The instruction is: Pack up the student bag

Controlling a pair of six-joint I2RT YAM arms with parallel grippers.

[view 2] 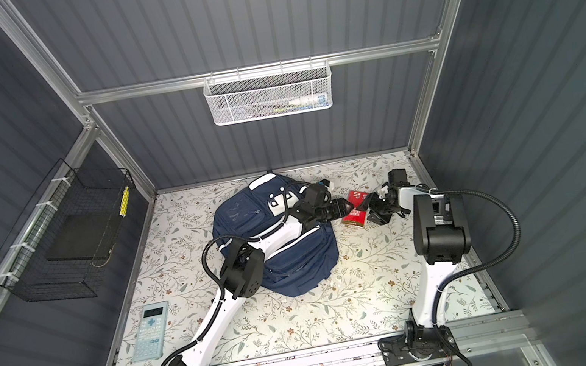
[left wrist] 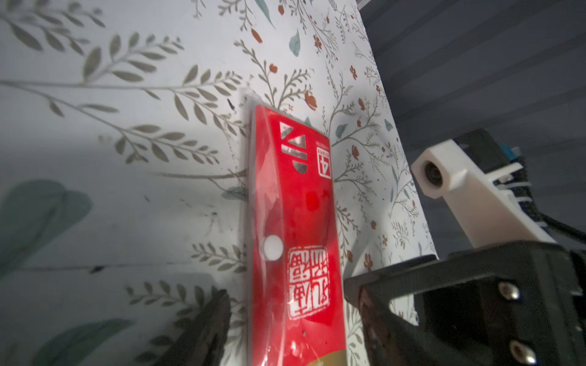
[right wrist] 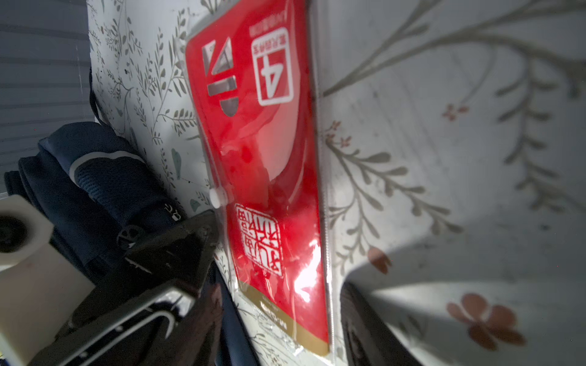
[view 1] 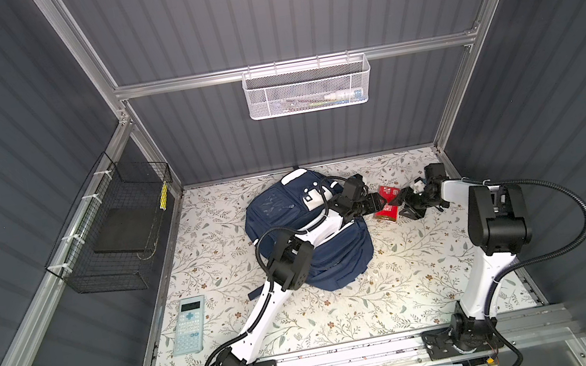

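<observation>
In both top views, a blue calculator [view 1: 189, 325] is lying near left. The student bag [view 1: 276, 214] is sitting at centre, the left arm [view 1: 261, 316] crossing and partly hiding it. Right of it, the left gripper [view 1: 382, 201] and right gripper [view 1: 404, 201] are straddling a red packet [view 1: 387, 212], jaws half spread, gripping nothing. A boxed "4" is showing; its seal stamp is unreadable. Contents of the far white mesh basket [view 1: 308, 88] are proving indistinct.
</observation>
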